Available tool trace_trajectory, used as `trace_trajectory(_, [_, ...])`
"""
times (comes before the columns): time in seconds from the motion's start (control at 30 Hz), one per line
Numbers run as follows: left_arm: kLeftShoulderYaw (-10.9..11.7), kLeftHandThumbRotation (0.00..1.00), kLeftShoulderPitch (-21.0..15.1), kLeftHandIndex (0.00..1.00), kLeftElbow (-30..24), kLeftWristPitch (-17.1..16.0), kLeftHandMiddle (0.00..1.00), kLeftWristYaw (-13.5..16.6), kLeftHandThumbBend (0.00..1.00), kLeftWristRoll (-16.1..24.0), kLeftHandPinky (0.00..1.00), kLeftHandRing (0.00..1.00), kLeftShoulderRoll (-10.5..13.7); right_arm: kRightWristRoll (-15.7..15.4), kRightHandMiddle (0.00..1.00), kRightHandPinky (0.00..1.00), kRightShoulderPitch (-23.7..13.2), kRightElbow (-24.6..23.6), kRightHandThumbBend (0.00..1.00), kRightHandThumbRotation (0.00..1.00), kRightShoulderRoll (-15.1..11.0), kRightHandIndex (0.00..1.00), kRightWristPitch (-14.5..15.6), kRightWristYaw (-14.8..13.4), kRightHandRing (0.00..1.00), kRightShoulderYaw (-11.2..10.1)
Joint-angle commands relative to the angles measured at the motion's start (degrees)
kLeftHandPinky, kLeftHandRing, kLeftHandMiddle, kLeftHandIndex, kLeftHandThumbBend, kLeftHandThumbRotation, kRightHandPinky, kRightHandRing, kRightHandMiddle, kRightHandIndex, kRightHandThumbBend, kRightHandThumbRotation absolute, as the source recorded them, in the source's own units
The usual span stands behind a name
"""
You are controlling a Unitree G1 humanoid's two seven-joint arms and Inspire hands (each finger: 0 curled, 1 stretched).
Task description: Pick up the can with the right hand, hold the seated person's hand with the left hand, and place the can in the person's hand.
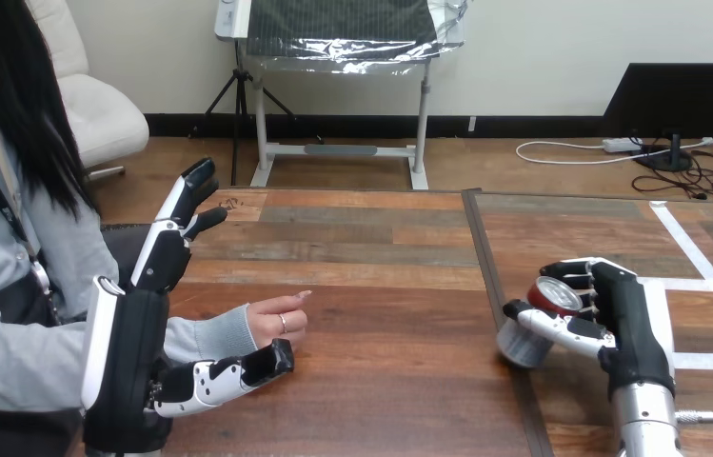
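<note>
Can (527, 344) tilted at wooden table (381, 257), right hand (628, 319) curled round it; left hand (133, 347) spread.

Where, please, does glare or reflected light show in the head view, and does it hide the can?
Head view: a pale highlight sits on the red end of the can, which is readable within the curled fingers of the right robot hand; the table shows no strong glare; the person's hand is evenly lit.

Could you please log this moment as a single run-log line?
right hand: shut on can, can tilted | left hand: open beside person's hand, not holding | person's hand: resting on table
</note>
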Motion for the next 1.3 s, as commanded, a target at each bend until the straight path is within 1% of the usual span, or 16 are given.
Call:
trace_trajectory(0.0, [0.7,0.64,-4.2,0.92,0.0,-0.1,0.94,1.2,1.00,1.6,0.82,0.92,0.1,-1.5,0.54,0.38,-4.5,-4.0,0.79,0.00,-2.4,0.53,-2.9,-1.8,0.46,1.1])
trace_trajectory(0.07, [0.7,0.65,-4.3,0.92,0.0,-0.1,0.94,1.5,1.00,1.8,0.82,0.92,0.2,-2.4,0.54,0.38,-4.6,-4.0,0.79,0.00,-2.7,0.53,-2.9,-2.5,0.46,1.6])
trace_trajectory(0.17, [1.0,0.65,-4.3,0.92,-0.2,0.0,0.94,2.3,1.00,2.7,0.82,0.91,0.1,-3.4,0.54,0.39,-4.7,-4.1,0.79,0.00,-3.1,0.52,-3.5,-2.9,0.47,2.1])
trace_trajectory(0.27, [1.0,0.65,-4.4,0.92,-0.3,0.1,0.94,2.9,1.00,3.1,0.82,0.91,0.2,-3.5,0.54,0.40,-4.8,-4.2,0.79,0.00,-3.2,0.52,-3.4,-2.6,0.48,2.3])
trace_trajectory(0.37, [0.1,0.65,-4.6,0.92,0.2,-0.1,0.94,2.6,1.00,1.9,0.82,0.91,0.5,-3.9,0.54,0.41,-4.9,-4.2,0.79,0.00,-3.3,0.52,-3.6,-2.8,0.48,2.6])
trace_trajectory(0.67, [0.5,0.64,-4.8,0.91,0.3,-0.3,0.94,3.3,1.00,2.8,0.83,0.92,0.8,-4.4,0.53,0.43,-5.0,-4.3,0.80,0.00,-3.5,0.52,-4.4,-2.6,0.49,3.1])
trace_trajectory(0.77, [0.4,0.64,-4.6,0.91,0.1,0.0,0.94,3.5,1.00,2.9,0.83,0.92,0.8,-5.2,0.53,0.42,-4.9,-4.2,0.80,0.00,-3.7,0.51,-5.4,-3.4,0.49,3.7])
trace_trajectory(0.93, [0.2,0.65,-4.7,0.91,0.1,0.0,0.94,3.6,1.00,2.6,0.83,0.91,1.0,-6.0,0.53,0.43,-4.8,-4.1,0.81,0.00,-3.6,0.51,-5.8,-4.3,0.49,4.2])
trace_trajectory(1.07, [0.6,0.66,-4.6,0.91,-0.3,0.2,0.93,4.1,1.00,3.6,0.82,0.91,0.9,-6.7,0.53,0.43,-4.6,-4.1,0.81,0.00,-3.5,0.51,-6.2,-5.1,0.49,4.7])
trace_trajectory(1.13, [0.6,0.66,-4.5,0.91,-0.6,0.3,0.93,4.3,1.00,3.7,0.82,0.91,1.0,-6.9,0.53,0.43,-4.6,-4.2,0.81,0.00,-3.5,0.51,-6.3,-5.3,0.50,4.9])
trace_trajectory(1.23, [-0.1,0.66,-4.4,0.91,-0.4,0.5,0.94,3.9,1.00,2.7,0.82,0.91,1.2,-7.7,0.54,0.44,-4.4,-4.1,0.81,0.00,-3.6,0.51,-6.9,-5.9,0.50,5.5])
trace_trajectory(1.27, [0.1,0.66,-4.6,0.92,-0.3,0.2,0.94,4.1,1.00,3.0,0.82,0.91,1.3,-8.2,0.54,0.44,-4.4,-4.2,0.81,0.00,-3.7,0.51,-6.7,-6.3,0.50,5.9])
